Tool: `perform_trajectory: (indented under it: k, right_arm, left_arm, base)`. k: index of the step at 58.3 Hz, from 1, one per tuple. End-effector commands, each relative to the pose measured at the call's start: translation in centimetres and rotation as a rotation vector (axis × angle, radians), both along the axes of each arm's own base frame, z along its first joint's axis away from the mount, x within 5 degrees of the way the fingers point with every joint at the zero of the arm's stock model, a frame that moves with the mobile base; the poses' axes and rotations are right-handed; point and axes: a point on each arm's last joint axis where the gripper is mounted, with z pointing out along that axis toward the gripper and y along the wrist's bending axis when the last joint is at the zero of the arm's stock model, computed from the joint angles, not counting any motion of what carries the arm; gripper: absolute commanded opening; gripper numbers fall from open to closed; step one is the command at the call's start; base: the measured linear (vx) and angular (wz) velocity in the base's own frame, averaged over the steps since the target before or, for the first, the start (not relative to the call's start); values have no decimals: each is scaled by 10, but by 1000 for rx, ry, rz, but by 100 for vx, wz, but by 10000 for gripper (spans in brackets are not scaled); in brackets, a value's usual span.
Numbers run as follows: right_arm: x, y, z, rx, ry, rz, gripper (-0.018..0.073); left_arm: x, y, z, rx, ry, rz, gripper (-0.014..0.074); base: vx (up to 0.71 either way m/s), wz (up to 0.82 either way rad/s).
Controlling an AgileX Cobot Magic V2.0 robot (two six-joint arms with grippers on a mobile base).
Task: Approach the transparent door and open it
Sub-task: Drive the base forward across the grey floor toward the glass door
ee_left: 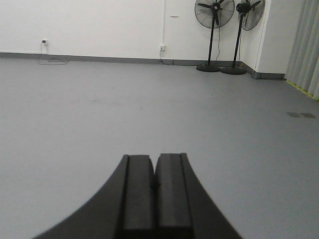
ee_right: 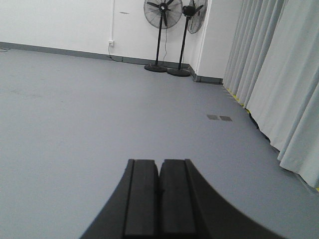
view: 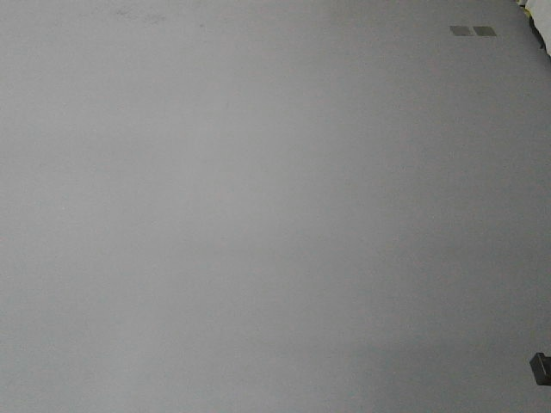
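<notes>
The transparent door is out of view in every frame. My left gripper (ee_left: pixel 154 158) is shut, its two black pads pressed together with nothing between them, pointing across bare grey floor. My right gripper (ee_right: pixel 160 162) is shut and empty as well, aimed the same way over the floor. The front view shows grey floor (view: pixel 258 215), two dark floor plates and a bit of white curtain at the upper right, and a small black corner of the robot (view: pixel 541 367) at the lower right edge.
Two black pedestal fans (ee_left: pixel 214 20) (ee_left: pixel 244 25) stand against the white back wall (ee_left: pixel 99 25). Pale curtains (ee_right: pixel 279 84) hang along the right side. A pair of floor outlet plates (ee_right: pixel 219 118) (view: pixel 473 31) lies near the curtains.
</notes>
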Motion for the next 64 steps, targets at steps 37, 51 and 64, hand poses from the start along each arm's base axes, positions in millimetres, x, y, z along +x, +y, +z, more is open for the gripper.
perform_trajectory:
  k: [37,51,64]
  right_arm:
    - [0,0,3,-7,-77,3,-8]
    - [0,0,3,-7,-77,3,-8]
    - [0,0,3,-7,-77,3,-8]
  left_arm:
    - [1,0,-3,-2,-51,-1,-6]
    - [1,0,-3,-2,-51,-1,-6]
    - [1,0,-3,-2,-51,-1,-6]
  base:
    - [8,-3]
    - [29,-1]
    - [40,-7]
